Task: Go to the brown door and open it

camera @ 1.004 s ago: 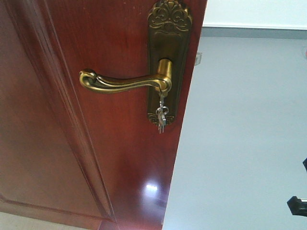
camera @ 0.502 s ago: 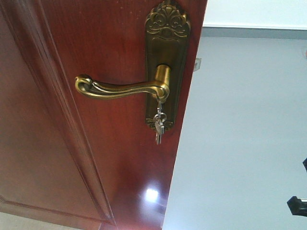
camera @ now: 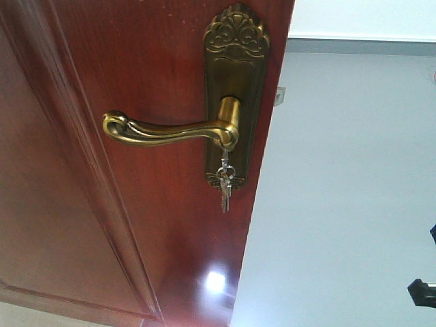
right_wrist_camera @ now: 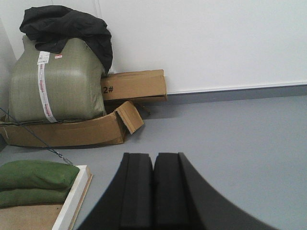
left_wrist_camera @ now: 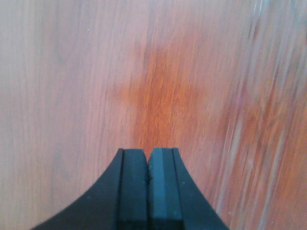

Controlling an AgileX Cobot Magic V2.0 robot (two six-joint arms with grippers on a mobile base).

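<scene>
The brown door (camera: 136, 225) fills the left half of the front view, glossy and panelled. Its brass lever handle (camera: 163, 131) points left from an embossed backplate (camera: 235, 82), and keys (camera: 223, 184) dangle below it. In the left wrist view my left gripper (left_wrist_camera: 147, 151) is shut with nothing in it. Its tips are close to the door's wood (left_wrist_camera: 158, 86), and I cannot tell whether they touch. My right gripper (right_wrist_camera: 153, 155) is also shut on nothing, out over grey floor (right_wrist_camera: 240, 139), away from the door.
Past the door's edge lie grey floor (camera: 340, 204) and a white wall (camera: 361, 17). The right wrist view shows cardboard boxes (right_wrist_camera: 134, 85), a green sack (right_wrist_camera: 55, 81) under a black jacket (right_wrist_camera: 67, 24), and green bags (right_wrist_camera: 33, 175) on a white-edged board.
In the front view the handle, backplate and keys have drifted a little to the left, while the door's right edge stays put. The floor and wall look unchanged.
</scene>
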